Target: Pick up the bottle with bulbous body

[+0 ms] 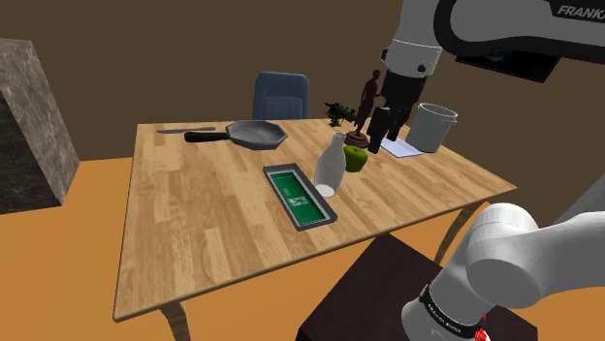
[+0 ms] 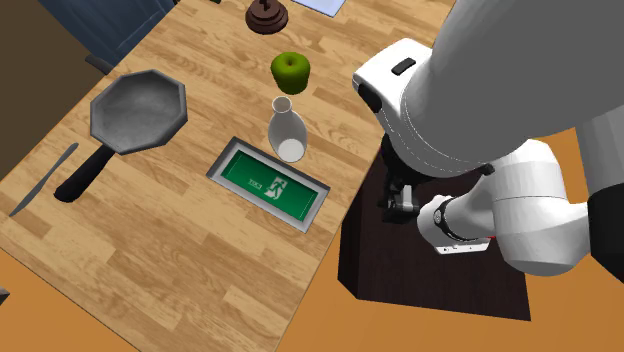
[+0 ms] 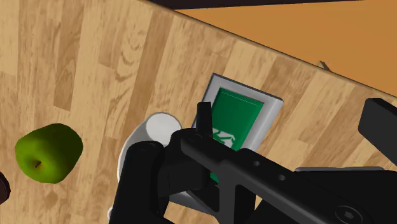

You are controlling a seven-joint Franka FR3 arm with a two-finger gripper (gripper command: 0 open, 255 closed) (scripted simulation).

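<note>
The bottle (image 1: pixel 331 167) is white with a narrow neck and a bulbous body. It stands upright on the wooden table (image 1: pixel 204 223), between a green apple (image 1: pixel 356 159) and a shallow tray (image 1: pixel 274 182). My black gripper (image 1: pixel 383 126) hangs open above the table, up and to the shoulder view's right of the bottle, over the apple's far side. In the wrist view the bottle's mouth (image 3: pixel 159 127) peeks out behind one finger, and the gripper (image 3: pixel 289 121) holds nothing. From the second exterior view the bottle (image 2: pixel 285 130) stands just beyond the tray's (image 2: pixel 215 170) far edge.
A grey frying pan (image 1: pixel 254 133) and a knife (image 1: pixel 184 129) lie at the table's far side. A brown figurine (image 1: pixel 367 102), a white pot (image 1: pixel 433 126), a sheet of paper (image 1: pixel 399 147) and a small green plant (image 1: pixel 337 113) crowd the far right. A blue chair (image 1: pixel 281 97) stands behind.
</note>
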